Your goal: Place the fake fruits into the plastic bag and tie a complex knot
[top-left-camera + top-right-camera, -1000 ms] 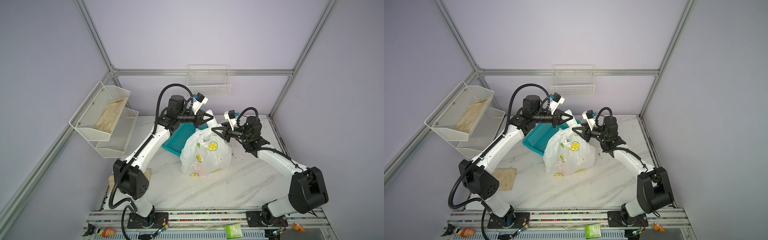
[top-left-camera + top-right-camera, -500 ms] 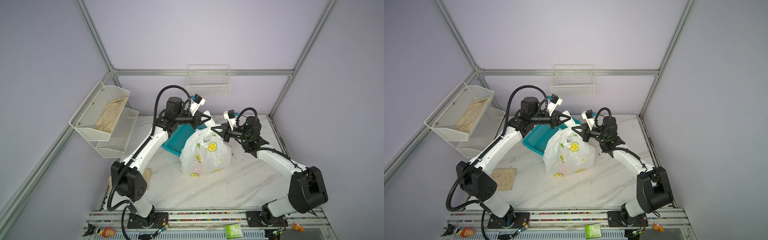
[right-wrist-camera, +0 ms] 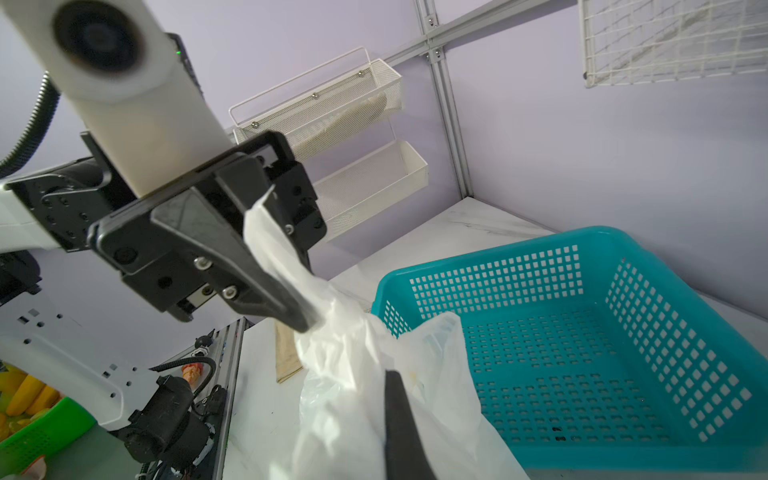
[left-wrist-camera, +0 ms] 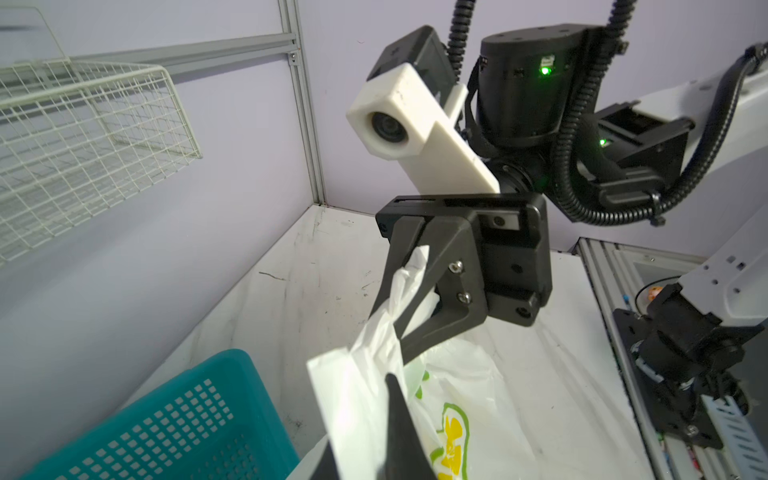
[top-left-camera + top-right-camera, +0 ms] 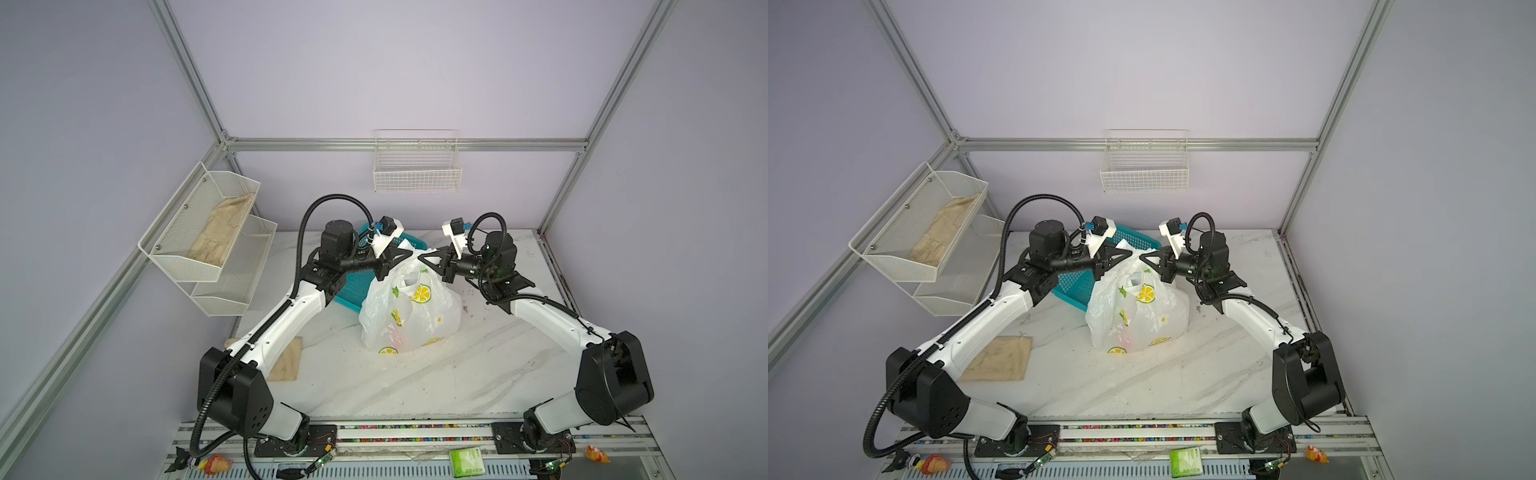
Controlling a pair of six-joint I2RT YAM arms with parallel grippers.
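The plastic bag (image 5: 409, 316) stands upright mid-table in both top views, white with lemon prints (image 5: 1136, 316). Reddish shapes of the fake fruits (image 5: 397, 337) show faintly through its lower part. Just above its mouth, my left gripper (image 5: 409, 254) and right gripper (image 5: 419, 257) meet tip to tip. The left gripper (image 3: 303, 322) is shut on one bag handle (image 3: 270, 249). The right gripper (image 4: 401, 349) is shut on the other handle (image 4: 409, 274). Plastic hides most of one finger of each gripper in its own wrist view.
An empty teal basket (image 5: 353, 286) lies behind the bag at the left (image 3: 582, 332). A white mesh shelf (image 5: 208, 232) holds beige cloth on the left wall. A wire basket (image 5: 417, 166) hangs on the back wall. Another beige cloth (image 5: 286, 361) lies under the left arm.
My left gripper has drawn back to the left and lower, pulling its handle along. The right gripper has closed on its handle and stayed roughly in place.
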